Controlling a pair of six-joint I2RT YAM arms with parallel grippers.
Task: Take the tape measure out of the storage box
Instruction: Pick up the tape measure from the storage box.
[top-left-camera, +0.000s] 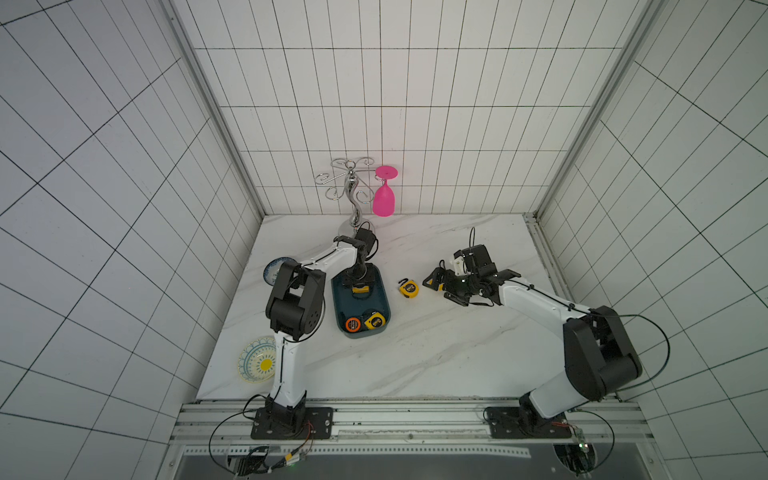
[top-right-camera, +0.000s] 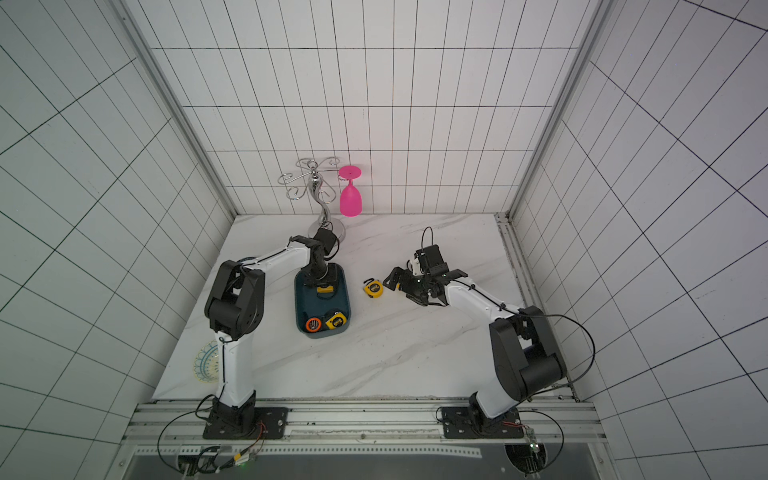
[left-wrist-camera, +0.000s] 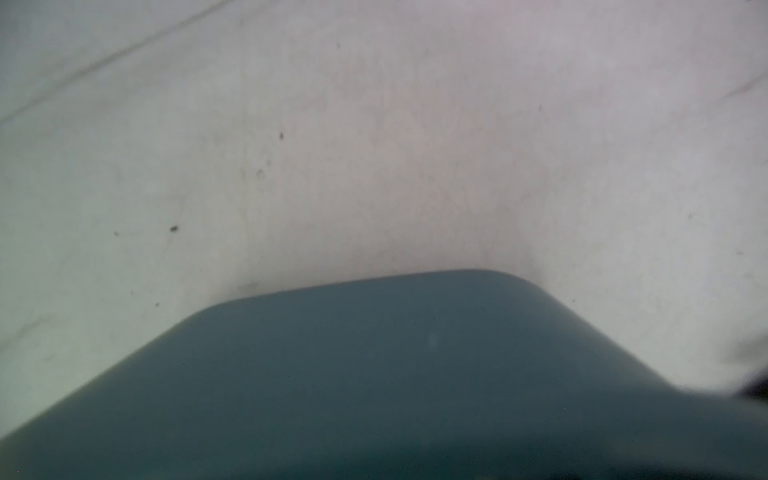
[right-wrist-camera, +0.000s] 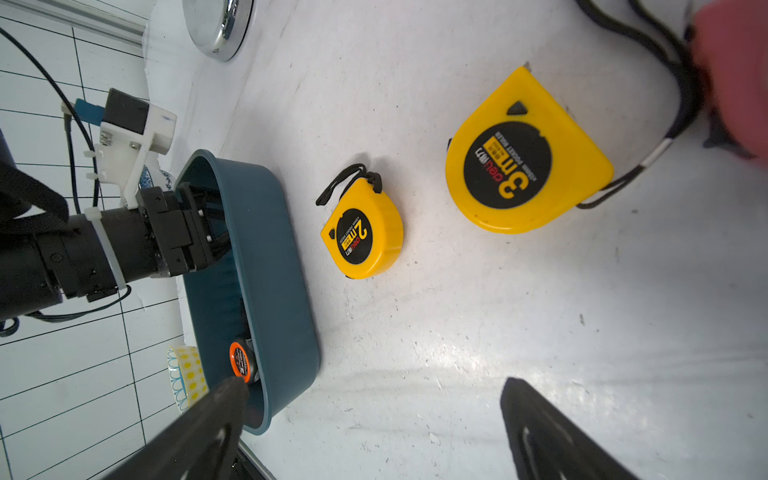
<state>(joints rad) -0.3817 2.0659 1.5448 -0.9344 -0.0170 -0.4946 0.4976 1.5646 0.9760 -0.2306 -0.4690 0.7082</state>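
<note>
Top view: left gripper (top-left-camera: 360, 283) clamps a yellow tape measure (top-left-camera: 360, 291) inside the smooth, round-cornered storage box (top-left-camera: 357, 309); right gripper (top-left-camera: 442, 289) splayed.

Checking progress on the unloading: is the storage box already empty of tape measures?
No, an orange-faced tape measure and a yellow tape measure lie side by side at the near end of the storage box.

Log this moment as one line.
left gripper: in storage box over yellow tape measure, grip unclear | right gripper: open, empty | on table: 2m tape measure, 3m tape measure
</note>
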